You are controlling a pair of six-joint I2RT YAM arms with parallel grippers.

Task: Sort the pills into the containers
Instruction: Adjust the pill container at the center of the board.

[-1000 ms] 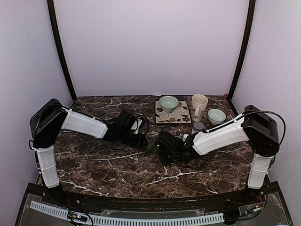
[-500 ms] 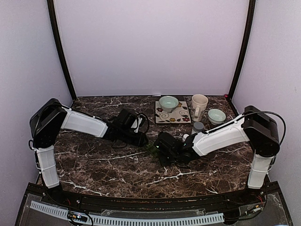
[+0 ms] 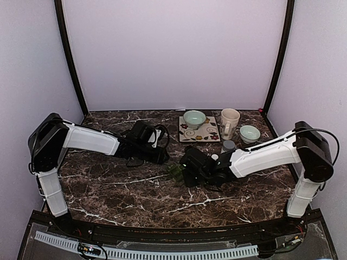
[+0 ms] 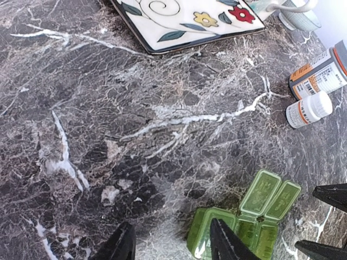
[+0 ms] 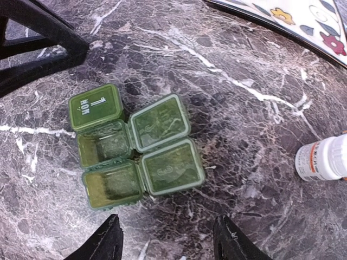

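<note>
The dark-green pill organiser (image 3: 174, 172) lies mid-table between my grippers. In the right wrist view it (image 5: 113, 184) has two compartments open with their lids flipped to the right, and one compartment marked MON shut. The open compartments look empty. My right gripper (image 5: 169, 244) is open and empty, just short of the organiser's near side. My left gripper (image 4: 173, 246) is open and empty, and its right finger (image 4: 225, 244) overlaps the organiser's shut end (image 4: 209, 233). No loose pills show.
A white pill bottle (image 4: 309, 108) and an orange one (image 4: 320, 76) lie right of the organiser. At the back stand a flowered tray (image 3: 198, 131) with a pale green bowl (image 3: 194, 117), a mug (image 3: 229, 123) and a second bowl (image 3: 249, 132).
My left gripper has moved up a little, still close to the organiser. The right arm has shifted slightly, and the organiser now shows more plainly from above.
</note>
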